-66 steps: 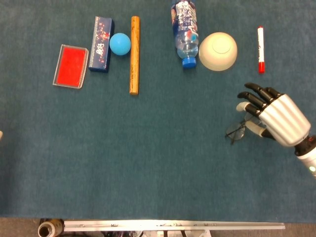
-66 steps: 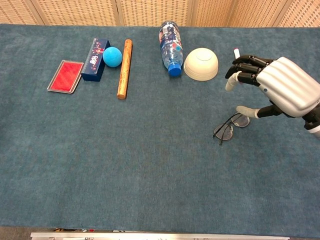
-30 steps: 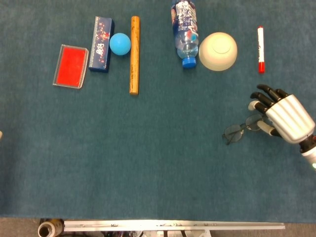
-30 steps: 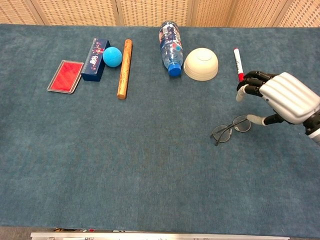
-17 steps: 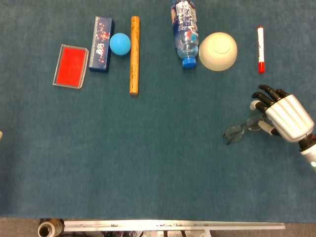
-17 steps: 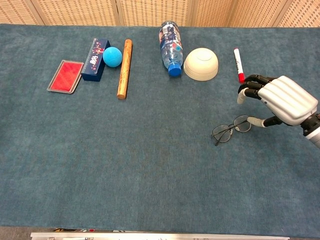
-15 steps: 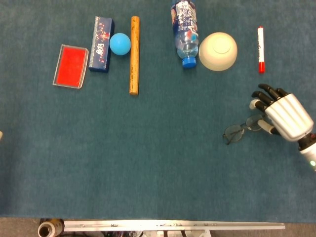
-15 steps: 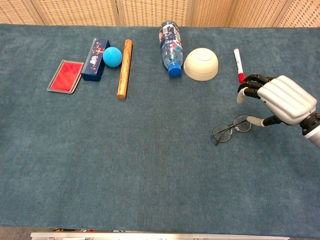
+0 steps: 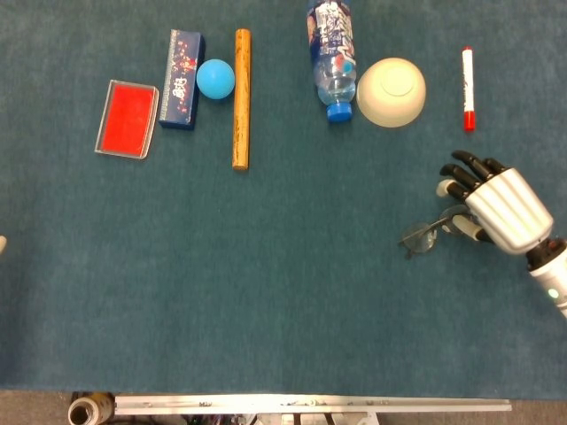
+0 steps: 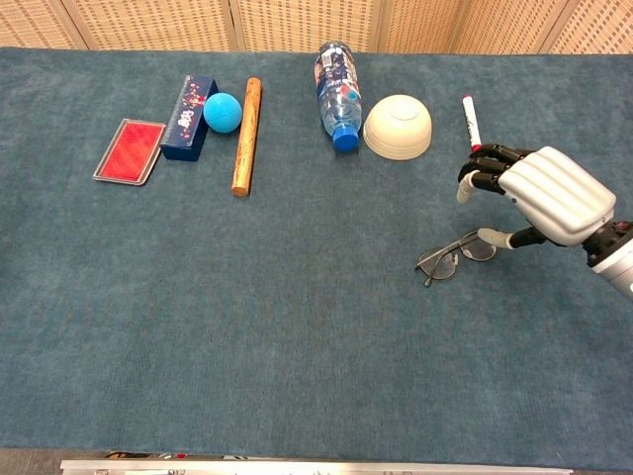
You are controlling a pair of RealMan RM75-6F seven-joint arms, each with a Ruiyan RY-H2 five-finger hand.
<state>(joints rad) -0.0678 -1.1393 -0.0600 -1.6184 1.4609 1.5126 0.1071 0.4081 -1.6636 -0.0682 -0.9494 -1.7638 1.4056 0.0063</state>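
My right hand (image 9: 500, 208) (image 10: 544, 193) hovers over the right end of a pair of thin-rimmed glasses (image 9: 428, 233) (image 10: 450, 257) lying on the blue cloth. Its fingers (image 10: 480, 168) are curved and spread above the table with nothing between them. The thumb sits at the right lens of the glasses; whether it touches I cannot tell. A red and white marker (image 9: 467, 87) (image 10: 469, 122) lies just beyond the hand. Only a fingertip of my left hand shows, at the left edge of the head view.
Along the far side lie a red flat case (image 9: 127, 118), a dark blue box (image 9: 182, 78), a blue ball (image 9: 215, 78), a wooden stick (image 9: 240, 97), a lying water bottle (image 9: 332, 55) and an upturned cream bowl (image 9: 391, 91). A metal rail (image 9: 310, 405) runs along the table's near edge.
The right hand drew back to the right and lower, then shifted a little left again over the glasses. The glasses turned slightly and slid a bit left.
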